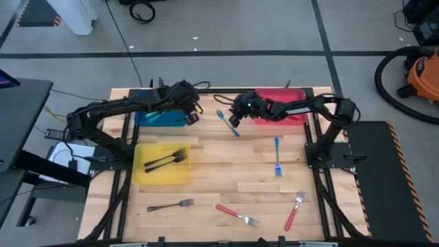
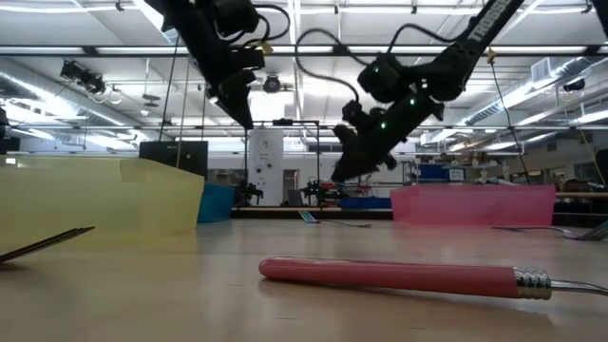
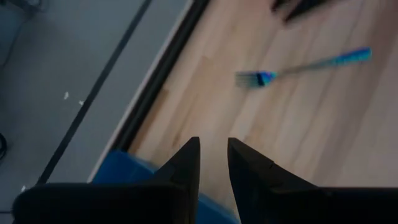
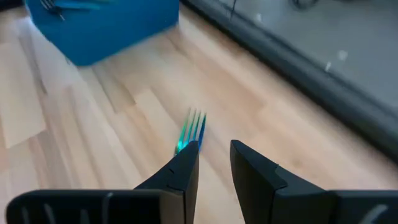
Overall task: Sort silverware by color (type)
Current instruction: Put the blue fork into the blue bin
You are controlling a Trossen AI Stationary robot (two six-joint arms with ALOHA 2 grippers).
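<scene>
**Blue fork lies under the right pincer, between the trays**

The pale wooden plank counter [image 1: 226,175] carries three flat trays. The yellow plastic tray [image 1: 162,173] sits nearer the front than the left pincer and holds two black-handled forks [image 1: 167,159]. The blue plastic tray [image 1: 159,115] lies directly beneath the left pincer [image 1: 194,114], and the right wrist view shows a fork inside it. The red plastic tray [image 1: 282,104] lies just behind the right arm, on the outer side of the right pincer [image 1: 234,122].

Both dark arms reach in toward the counter's far middle. The left pincer hangs above the blue tray's inner end, its fingers [image 3: 186,163] a narrow gap apart with nothing between them. The right pincer hovers low over a blue-handled metal fork [image 1: 228,124], its fingers [image 4: 184,167] parted and not gripping; the fork's tines [image 4: 194,124] show just ahead of the fingertips, flat on the wood.

The other loose forks are all well forward of the right pincer: a second blue-handled fork [image 1: 277,157], two red-handled forks [image 1: 236,215] [image 1: 295,210] near the front edge, and a black-handled fork [image 1: 171,204] in front of the yellow tray.
</scene>
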